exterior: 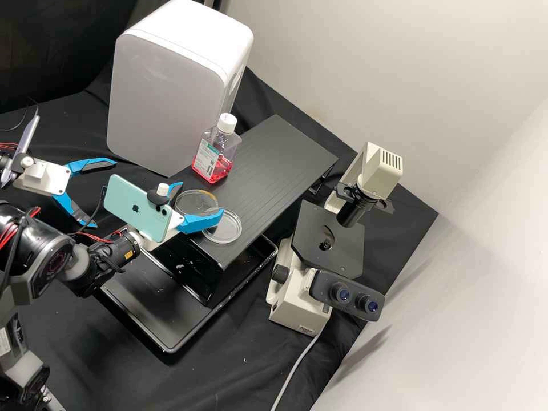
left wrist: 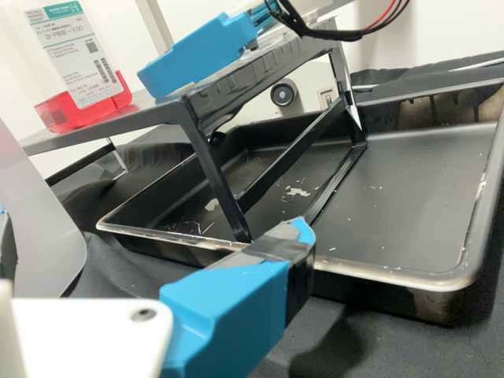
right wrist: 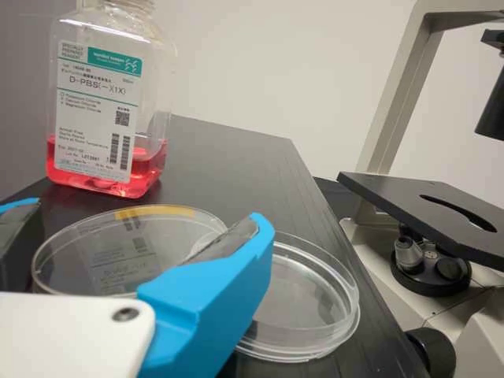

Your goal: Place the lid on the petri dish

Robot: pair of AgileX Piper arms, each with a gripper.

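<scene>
1. Spreading under everything, the black cloth-covered surface [exterior: 85, 354] carries a tall white box-shaped appliance [exterior: 177, 85] at its far side.
2. A shallow black tray [exterior: 171, 319] lies in front of that appliance. A black raised platform [exterior: 279, 165] with a ribbed top stands with only its near legs inside the tray.
3. A white microscope [exterior: 302, 285] stands on the surface just beside the tray's right side, with its black stage near the platform's right edge.
4. The right arm comes in from the left with a teal phone [exterior: 137, 208] fixed on its wrist. The right tool [exterior: 200, 201] sits over the platform's near-left corner, its two blue fingers closed against opposite sides of the lid [right wrist: 110, 252], gripping it by the rim.
5. The left tool [exterior: 98, 191] hangs left of the platform, above the surface and well apart from the dish. Its blue fingers are spread wide with nothing between them.
6. A clear flask [exterior: 216, 149] with a white cap and pink-red liquid in its bottom stands upright on the platform's far-left part, near the appliance.
7. The petri dish [exterior: 227, 229], clear and uncovered, lies flat on the platform near its front edge.
8. The lid sits slightly tilted just beside the petri dish, on the flask's side. One blue finger runs between them and hides whether their rims touch.
</scene>
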